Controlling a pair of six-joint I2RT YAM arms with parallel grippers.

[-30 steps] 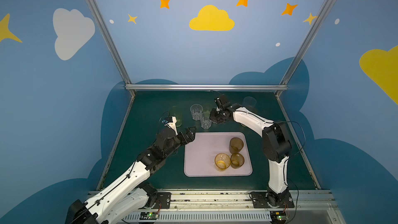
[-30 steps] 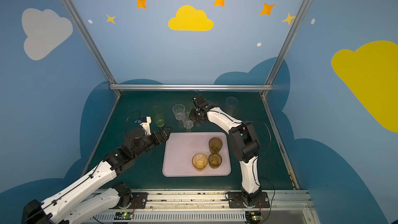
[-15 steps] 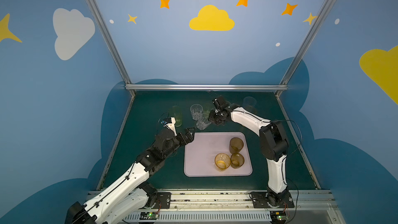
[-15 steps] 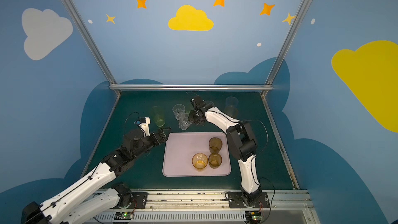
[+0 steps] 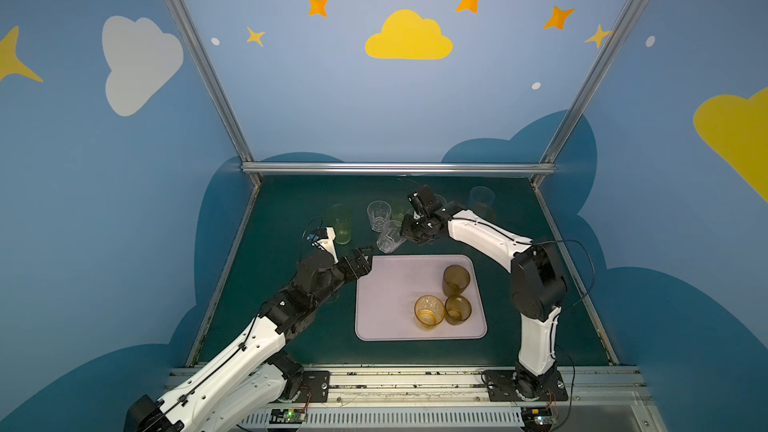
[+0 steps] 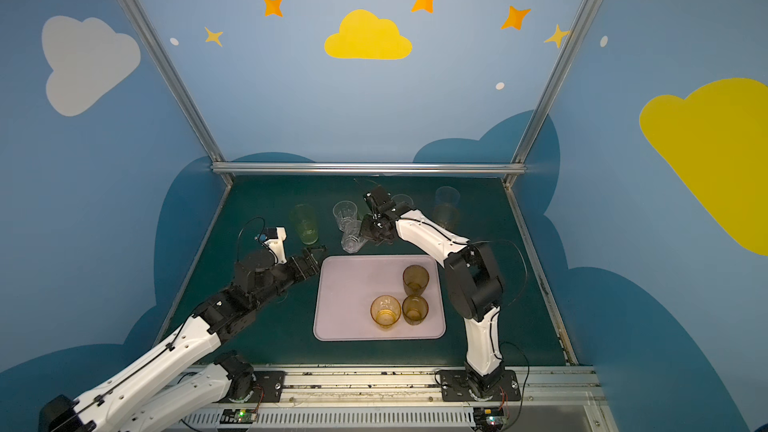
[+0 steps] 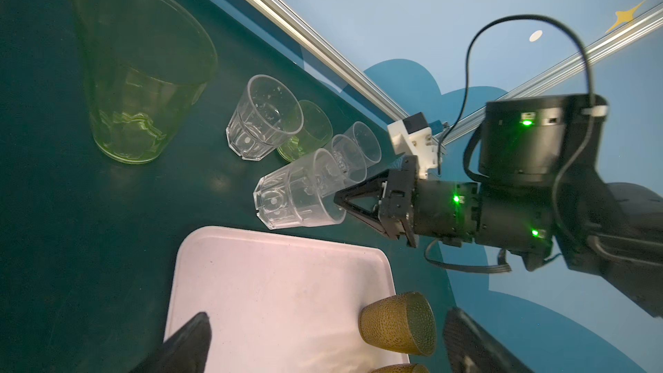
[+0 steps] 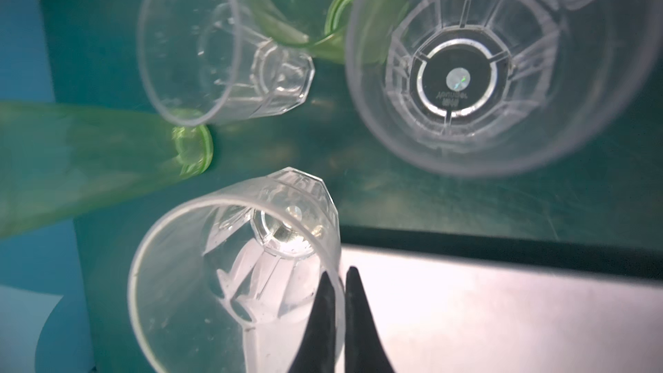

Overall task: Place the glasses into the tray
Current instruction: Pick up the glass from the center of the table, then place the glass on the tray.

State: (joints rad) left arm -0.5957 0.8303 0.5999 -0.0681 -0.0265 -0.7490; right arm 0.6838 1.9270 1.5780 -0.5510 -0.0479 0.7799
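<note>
My right gripper [image 5: 402, 234] [image 8: 339, 278] is shut on the rim of a short clear faceted glass [image 5: 388, 238] [image 8: 233, 281], one finger inside and one outside. The glass hangs tilted just behind the far left corner of the lilac tray [image 5: 390, 284] [image 7: 280, 281]. Two brown glasses [image 5: 456, 280] [image 5: 458, 309] and an amber one [image 5: 429, 311] stand in the tray's right half. My left gripper [image 5: 365, 258] [image 7: 326, 331] is open and empty at the tray's far left corner.
Behind the tray on the green mat stand a tall green glass [image 5: 340, 224], a clear faceted glass [image 5: 379, 216], a short green one [image 7: 308, 130] and a tall pale blue one [image 5: 481, 197]. Aluminium rails [image 5: 395, 168] and blue walls enclose the mat.
The right gripper closed on the clear glass's rim, and the glass has tipped over and shifted left toward the tray corner. The left arm has barely moved.
</note>
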